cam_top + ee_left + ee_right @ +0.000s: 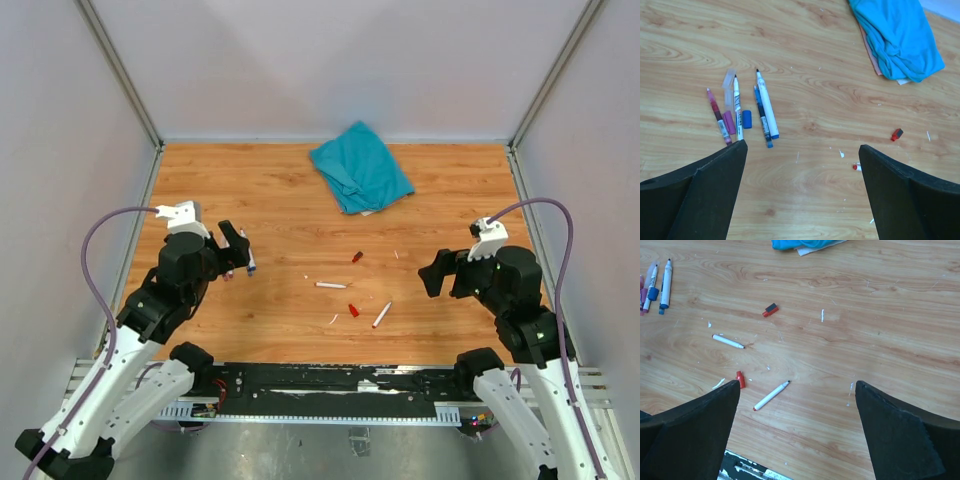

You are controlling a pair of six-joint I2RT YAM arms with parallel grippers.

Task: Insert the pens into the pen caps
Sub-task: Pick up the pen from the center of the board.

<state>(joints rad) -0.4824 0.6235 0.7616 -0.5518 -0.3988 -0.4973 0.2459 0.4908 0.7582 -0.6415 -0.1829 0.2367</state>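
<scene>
Several pens (767,106) lie side by side on the wooden table, just ahead of my left gripper's (802,146) left finger. A blue pen cap (747,119) and a purple cap (729,122) sit among them. In the right wrist view two more pens (771,395) (728,341) lie apart near the middle, with a red cap (741,379) between them and a red-and-black cap (770,310) farther back. My left gripper (233,250) hovers open over the left side. My right gripper (796,384) (432,274) hovers open at the right, holding nothing.
A crumpled teal cloth (360,165) lies at the back centre of the table (270,200). Tiny white scraps (822,315) are scattered around the middle. Grey walls close in the sides and back. The arms' black base rail (330,385) runs along the near edge.
</scene>
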